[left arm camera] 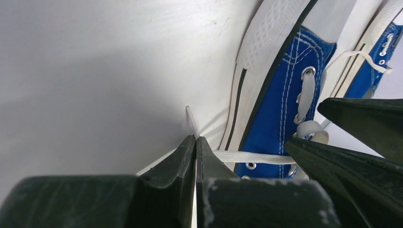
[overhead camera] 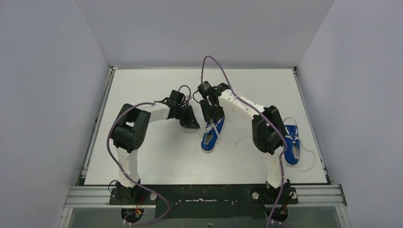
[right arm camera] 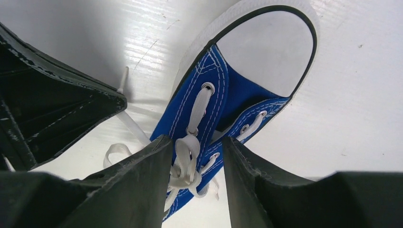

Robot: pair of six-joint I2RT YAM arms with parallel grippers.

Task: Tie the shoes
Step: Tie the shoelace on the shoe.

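One blue sneaker (overhead camera: 211, 135) lies at the table's middle, toe toward the far edge. The other sneaker (overhead camera: 291, 142) lies at the right, beside the right arm's base link. My left gripper (overhead camera: 191, 124) sits just left of the middle shoe. In the left wrist view it (left arm camera: 196, 138) is shut on a white lace (left arm camera: 252, 156) that runs taut from the shoe's (left arm camera: 280, 104) eyelets. The lace's tip pokes out past the fingertips. My right gripper (right arm camera: 196, 140) is open over the shoe's (right arm camera: 204, 95) tongue. Its fingers straddle a loose lace loop (right arm camera: 189, 159) that rests against one finger.
The white table (overhead camera: 157, 156) is walled on three sides. A purple cable (overhead camera: 214, 61) arches over the right arm. The second shoe's loose laces (overhead camera: 311, 159) trail toward the right edge. That shoe also shows in the left wrist view (left arm camera: 380, 52).
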